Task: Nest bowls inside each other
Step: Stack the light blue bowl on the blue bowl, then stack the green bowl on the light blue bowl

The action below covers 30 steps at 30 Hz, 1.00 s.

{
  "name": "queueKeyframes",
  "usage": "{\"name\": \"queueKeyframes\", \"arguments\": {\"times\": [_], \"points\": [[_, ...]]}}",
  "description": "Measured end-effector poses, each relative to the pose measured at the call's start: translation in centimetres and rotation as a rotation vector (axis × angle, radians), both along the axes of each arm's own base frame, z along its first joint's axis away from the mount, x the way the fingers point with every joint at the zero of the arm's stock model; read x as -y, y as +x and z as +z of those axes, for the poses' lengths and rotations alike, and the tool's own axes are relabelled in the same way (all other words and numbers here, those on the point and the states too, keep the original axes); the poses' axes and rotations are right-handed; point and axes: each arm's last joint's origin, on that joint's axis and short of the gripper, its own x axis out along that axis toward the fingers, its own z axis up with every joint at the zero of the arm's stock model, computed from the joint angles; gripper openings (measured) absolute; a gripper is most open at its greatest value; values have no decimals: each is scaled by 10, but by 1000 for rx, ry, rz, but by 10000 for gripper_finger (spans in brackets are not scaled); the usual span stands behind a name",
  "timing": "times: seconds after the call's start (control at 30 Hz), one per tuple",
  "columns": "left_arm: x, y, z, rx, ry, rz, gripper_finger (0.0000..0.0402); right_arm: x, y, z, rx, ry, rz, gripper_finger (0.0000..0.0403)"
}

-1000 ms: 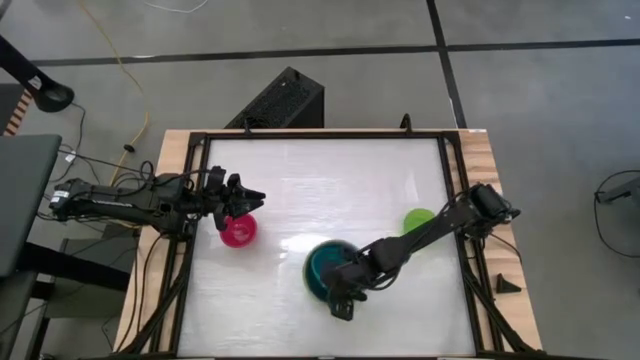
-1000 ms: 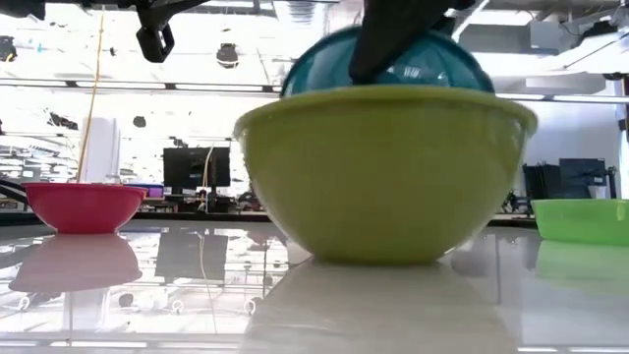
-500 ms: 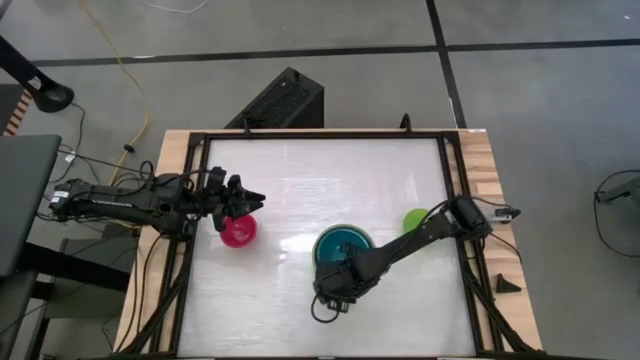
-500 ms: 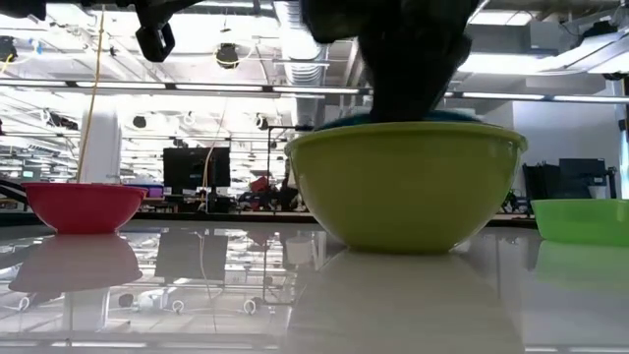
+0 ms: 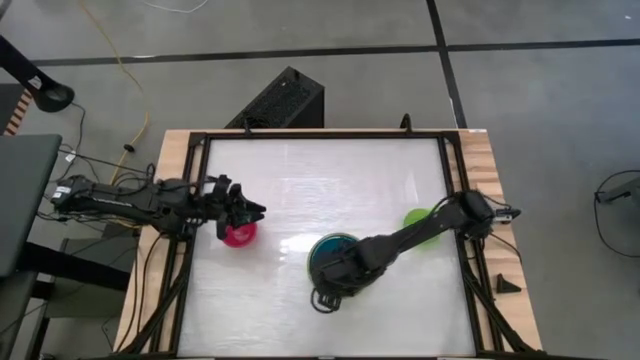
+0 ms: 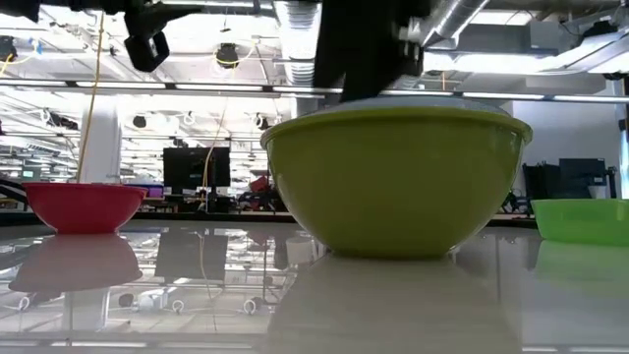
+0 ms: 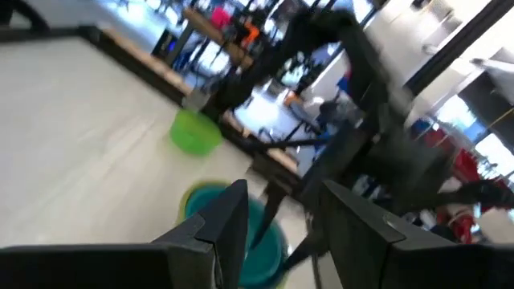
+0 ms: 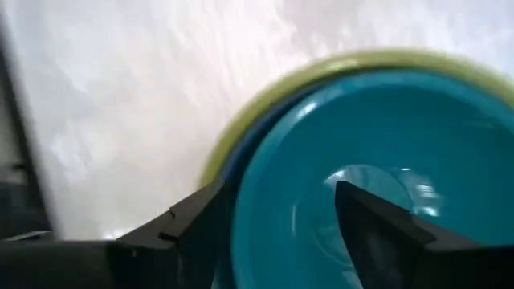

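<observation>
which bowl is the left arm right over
The magenta-red bowl, alone at the table's left side. The small green bowl sits far right; the teal bowl is nested mid-table.

Bare tabletop [image 5: 330,180] beyond bowls [image 5: 332,258]

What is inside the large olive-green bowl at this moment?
The teal bowl sits inside the olive-green bowl, with a thin blue rim showing between them. Whether that is a separate light blue bowl cannot be seen, since the teal one covers it. The right gripper hangs over them, fingers open.
</observation>
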Motion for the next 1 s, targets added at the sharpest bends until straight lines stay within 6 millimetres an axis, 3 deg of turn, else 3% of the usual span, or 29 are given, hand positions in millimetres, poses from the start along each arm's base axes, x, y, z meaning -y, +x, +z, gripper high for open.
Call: {"name": "queueKeyframes", "arguments": {"times": [0.13,0.23,0.47,0.63,1.0], "points": [[4,0,-8,-85,-8,-26,141,7,-25,36,42,-40,-68,258],[6,-1,-13,-129,-14,-25,141,17,-53,55,-44,-81,-130,249],[8,-1,-13,-134,9,-5,141,28,-119,70,-299,-154,-268,230],[8,-1,-13,-134,23,-6,141,36,-154,60,-278,-64,-344,221],[8,-1,-13,-134,65,-7,141,82,-221,3,-239,105,-412,217]]}}
